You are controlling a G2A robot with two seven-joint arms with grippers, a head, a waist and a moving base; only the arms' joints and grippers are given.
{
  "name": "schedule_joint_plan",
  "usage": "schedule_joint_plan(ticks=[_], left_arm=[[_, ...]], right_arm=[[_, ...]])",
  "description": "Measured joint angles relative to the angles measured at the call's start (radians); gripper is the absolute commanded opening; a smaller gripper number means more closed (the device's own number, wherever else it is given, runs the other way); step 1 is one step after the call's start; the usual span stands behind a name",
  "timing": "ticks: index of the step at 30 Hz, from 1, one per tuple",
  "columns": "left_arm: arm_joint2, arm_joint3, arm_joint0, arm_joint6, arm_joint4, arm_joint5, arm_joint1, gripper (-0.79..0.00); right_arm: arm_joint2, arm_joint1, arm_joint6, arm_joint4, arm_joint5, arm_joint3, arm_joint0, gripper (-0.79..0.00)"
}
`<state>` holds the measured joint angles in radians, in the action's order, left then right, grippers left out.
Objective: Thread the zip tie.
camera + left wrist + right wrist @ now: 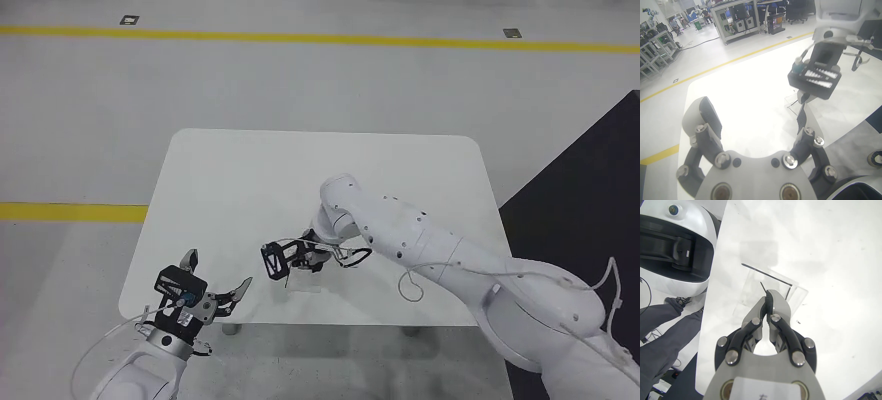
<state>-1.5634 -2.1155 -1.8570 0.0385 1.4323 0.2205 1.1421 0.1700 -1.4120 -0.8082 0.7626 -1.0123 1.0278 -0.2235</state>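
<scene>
The right tool (767, 294) is clenched on a thin black tie end (762, 286), and only a short tip is left free beyond the grip; it is held well above a clear box (799, 291) on the surface (829, 256). A longer black tie (766, 274) is laid across the box, with its head (790, 285) over the box; whether both strips belong to one tie cannot be told. The left tool (753, 107) is released and is kept well apart, near the edge of the surface. The small head could be missed by the short free tip, or the tip could be bent against it; the light box could be pushed aside by the right tool; the strip could be slipped out of the grip if it is pressed at an angle.
</scene>
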Motion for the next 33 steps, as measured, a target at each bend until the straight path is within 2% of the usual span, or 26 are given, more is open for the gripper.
schedule_joint_plan(ticks=[5,17,20,22,27,33], left_arm=[[0.000,0.000,0.000,0.000,0.000,0.000,0.000,0.000],[0.000,0.000,0.000,0.000,0.000,0.000,0.000,0.000],[0.000,0.000,0.000,0.000,0.000,0.000,0.000,0.000],[0.000,0.000,0.000,0.000,0.000,0.000,0.000,0.000],[0.000,0.000,0.000,0.000,0.000,0.000,0.000,0.000],[0.000,0.000,0.000,0.000,0.000,0.000,0.000,0.000]], right_arm=[[0.000,0.067,0.000,-0.012,0.000,0.142,0.041,-0.785],[0.009,0.068,0.032,0.000,0.001,0.179,0.031,-0.785],[0.072,0.086,0.149,0.024,0.000,0.246,0.033,-0.785],[0.116,0.115,0.240,0.045,0.000,0.311,0.019,-0.785],[0.185,0.212,0.496,0.097,0.000,0.460,-0.032,-0.785],[0.180,0.310,0.686,0.162,0.000,0.521,-0.025,-0.785]])
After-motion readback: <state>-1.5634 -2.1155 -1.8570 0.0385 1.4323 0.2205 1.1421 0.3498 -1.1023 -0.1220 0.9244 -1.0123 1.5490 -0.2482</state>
